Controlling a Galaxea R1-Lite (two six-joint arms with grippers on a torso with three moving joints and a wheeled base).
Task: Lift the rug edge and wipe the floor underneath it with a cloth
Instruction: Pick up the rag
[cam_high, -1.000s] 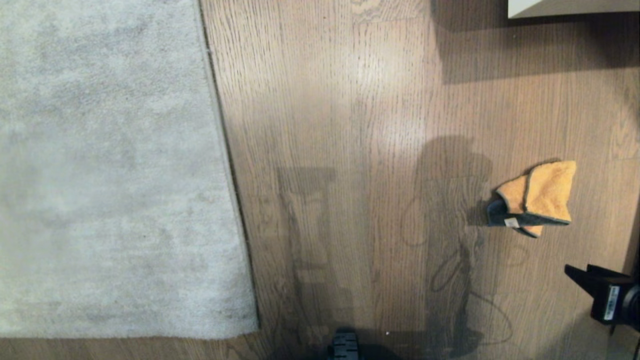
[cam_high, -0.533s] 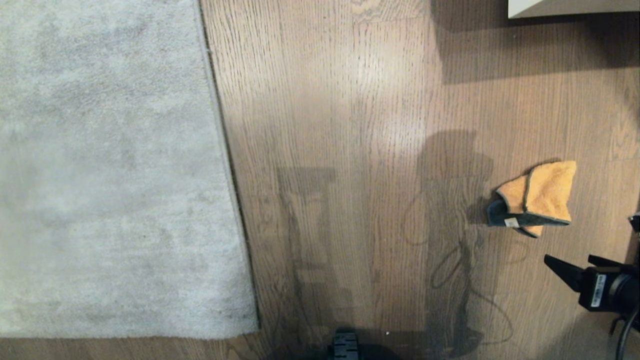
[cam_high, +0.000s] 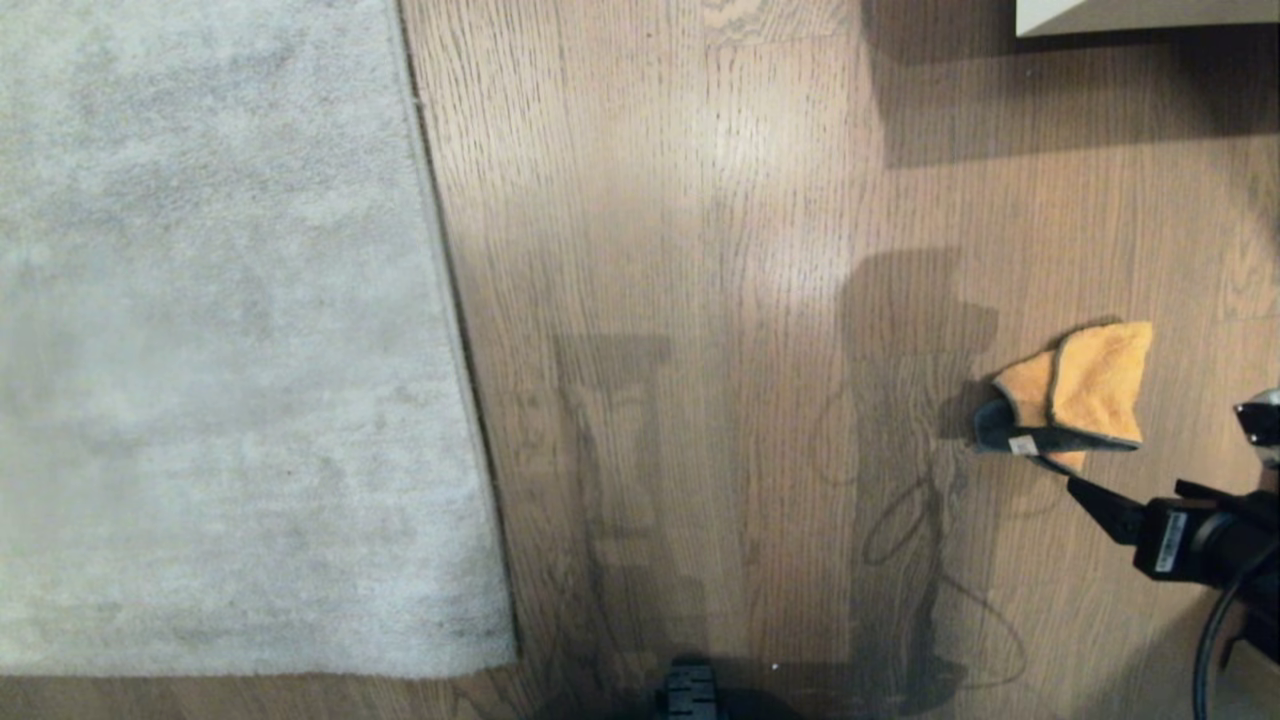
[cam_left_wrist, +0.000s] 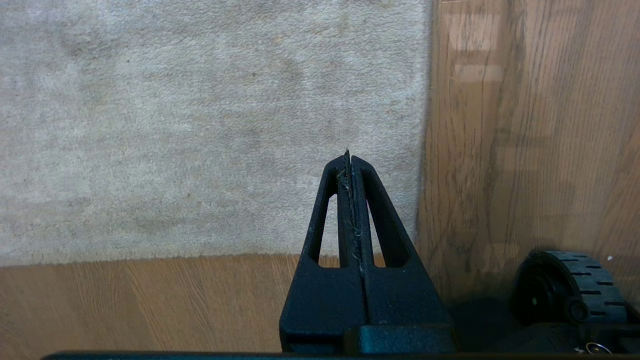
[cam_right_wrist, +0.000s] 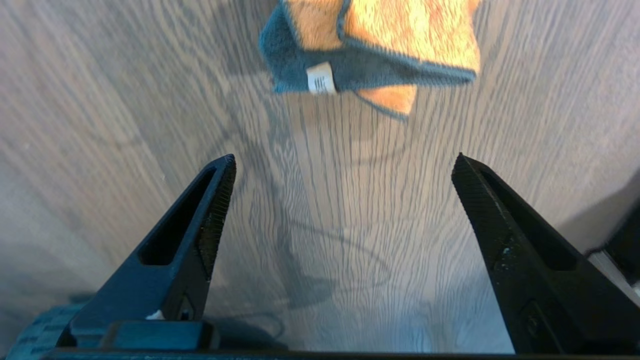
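The pale grey rug (cam_high: 220, 340) lies flat on the left, its rug edge (cam_high: 455, 330) running down the brown wooden floor (cam_high: 700, 300). The orange cloth (cam_high: 1075, 395) with a grey part and a white tag lies crumpled on the floor at the right. My right gripper (cam_high: 1125, 487) hovers just short of the cloth, open and empty. In the right wrist view the cloth (cam_right_wrist: 390, 35) sits beyond the spread right gripper (cam_right_wrist: 344, 157). My left gripper (cam_left_wrist: 348, 157) is shut on nothing, held over the rug's (cam_left_wrist: 200, 125) near corner beside the rug edge (cam_left_wrist: 425, 125).
A white piece of furniture (cam_high: 1140, 15) stands at the far right and casts a dark shadow on the planks. One of my base's black wheels (cam_high: 688, 692) shows at the near edge, the same wheel (cam_left_wrist: 570, 285) in the left wrist view. A black cable hangs by the right arm.
My right gripper has moved forward and leftward towards the cloth, and its fingers have spread wider. The cloth, the rug and the left arm have stayed put.
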